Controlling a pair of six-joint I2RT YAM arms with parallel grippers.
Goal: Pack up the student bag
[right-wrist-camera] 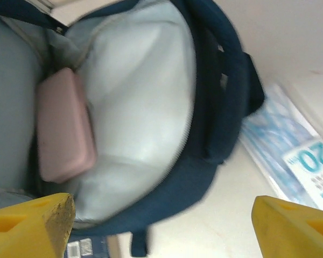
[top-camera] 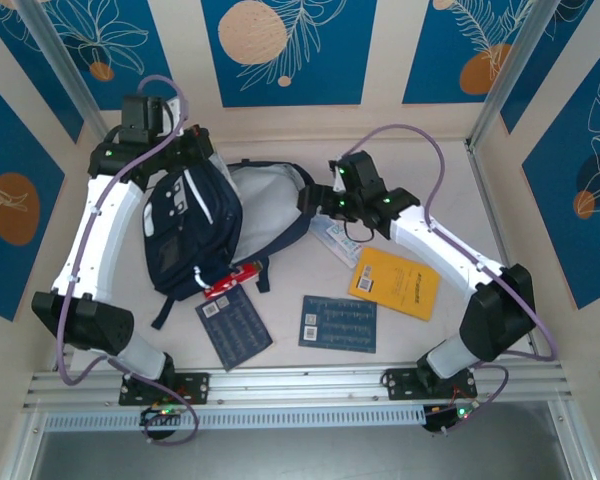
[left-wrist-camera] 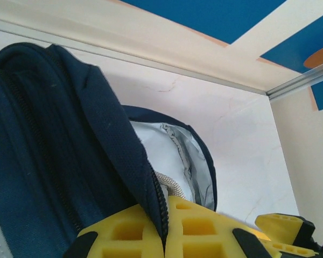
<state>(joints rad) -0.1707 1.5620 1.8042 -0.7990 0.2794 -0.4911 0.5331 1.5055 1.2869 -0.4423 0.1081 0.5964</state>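
Left hand clamps the rim of the student bag, propping its mouth open on the tabletop; the right hand hangs open and empty before it. A high, taut rim should ease loading.

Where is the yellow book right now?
In the top view, the yellow book lies flat on the table's right side, close by the right arm, up and right of a dark blue booklet.
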